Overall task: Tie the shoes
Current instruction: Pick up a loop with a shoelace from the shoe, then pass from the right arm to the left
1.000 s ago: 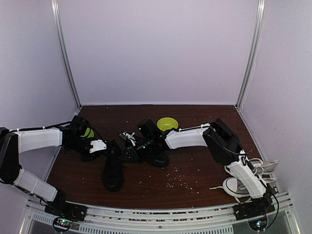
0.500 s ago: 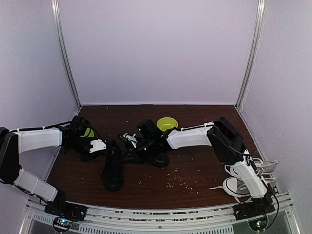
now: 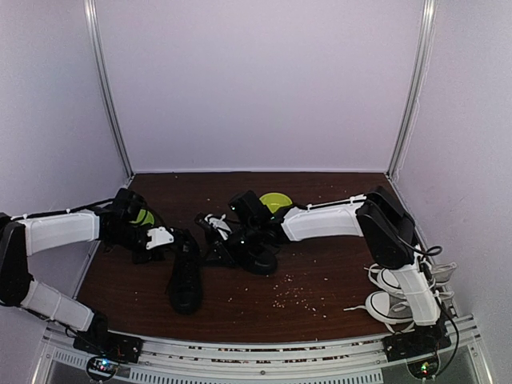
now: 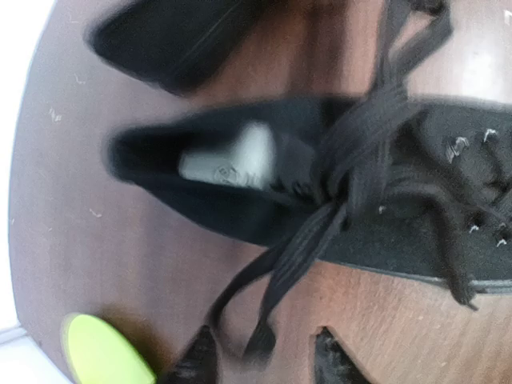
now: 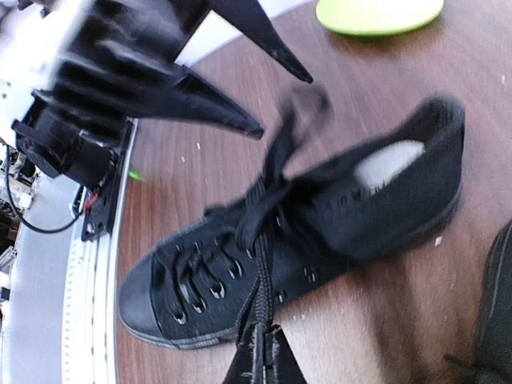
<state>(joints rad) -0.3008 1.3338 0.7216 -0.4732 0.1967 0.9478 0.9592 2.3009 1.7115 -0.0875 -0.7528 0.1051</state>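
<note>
On the dark table [image 3: 336, 272], one black shoe [image 3: 186, 278] lies at 8 o'clock from the centre, toe toward the near rail. The second black shoe [image 3: 258, 254] sits near the centre. The left gripper [image 4: 260, 362] hovers beside the first shoe's collar, jaws apart, with a lace end [image 4: 258, 340] lying unpinched between its fingertips. The right gripper [image 5: 262, 356] has its jaws pressed together on a lace strand [image 5: 262, 280], which runs straight from the eyelets toward 6 o'clock in its wrist view. A green bowl [image 3: 274, 202] rests at 12 o'clock of the second shoe.
</note>
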